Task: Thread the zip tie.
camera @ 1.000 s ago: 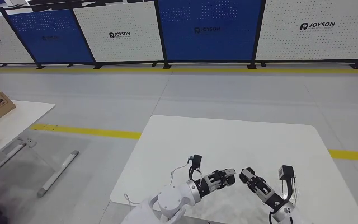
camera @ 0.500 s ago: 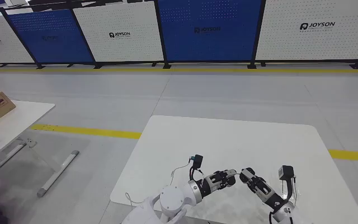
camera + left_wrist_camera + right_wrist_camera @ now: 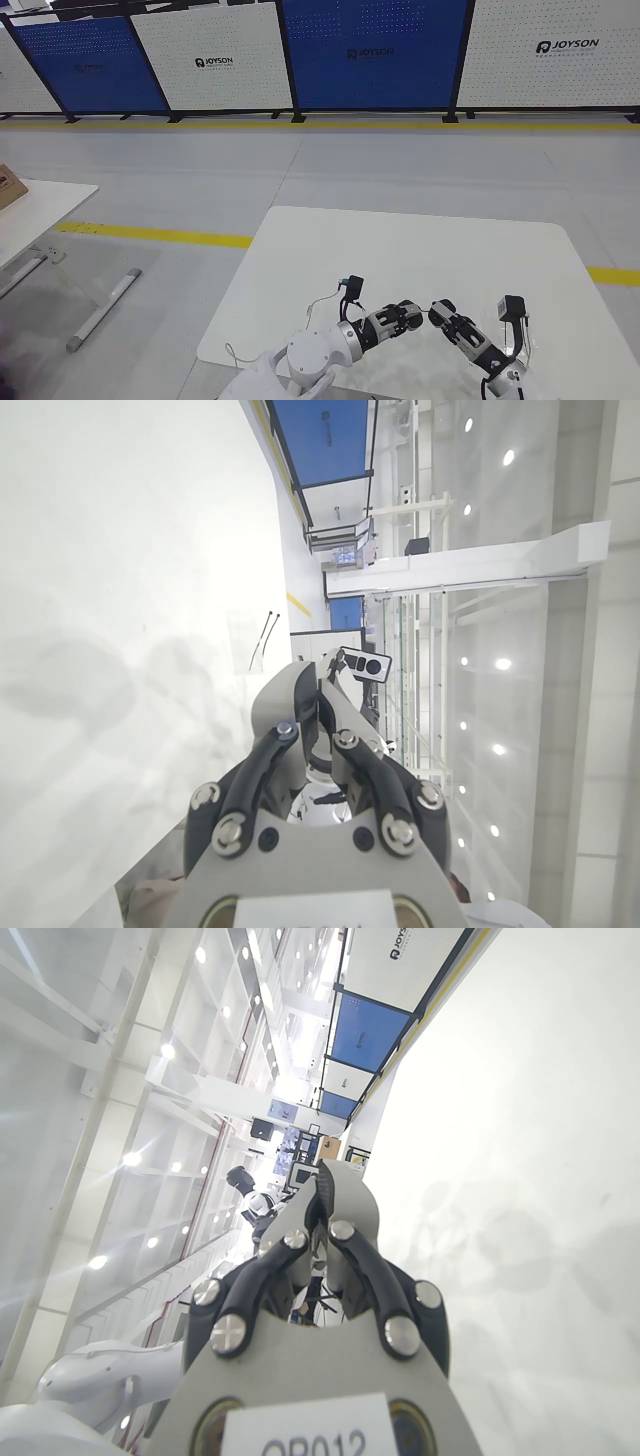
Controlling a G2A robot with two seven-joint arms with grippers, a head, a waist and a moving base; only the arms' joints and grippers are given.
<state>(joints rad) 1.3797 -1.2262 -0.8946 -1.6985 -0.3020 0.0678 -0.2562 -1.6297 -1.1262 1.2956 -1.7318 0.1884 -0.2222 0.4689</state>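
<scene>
Zip ties [image 3: 264, 642], two thin black plastic strips, lie flat and side by side on the white rectangular table [image 3: 400, 250]. In the left wrist view they rest beyond the left gripper [image 3: 316, 680], toward the right arm, well apart from its fingertips. I cannot make them out from above.

The left gripper's grey fingers with black pads are pressed together, with only a thin dark seam between them. Whether anything is pinched there, I cannot tell. From the top, this gripper [image 3: 410, 316] sits over the near part of the table and points right.

The right gripper [image 3: 438, 311] sits just beside it and points left, so the two tips face each other across a small gap. In its own wrist view the right gripper [image 3: 319, 1178] also has its jaws closed, ribbed pad against pad. Anything held there is too small to tell.

The black camera block on the right wrist [image 3: 367, 665] shows just past the left fingertips.

On the floor to the left runs a yellow painted line [image 3: 150, 235]. A second white table at the far left carries a brown cardboard box [image 3: 8, 186]. A row of blue and white pegboard panels [image 3: 375, 55] stands along the far side.
</scene>
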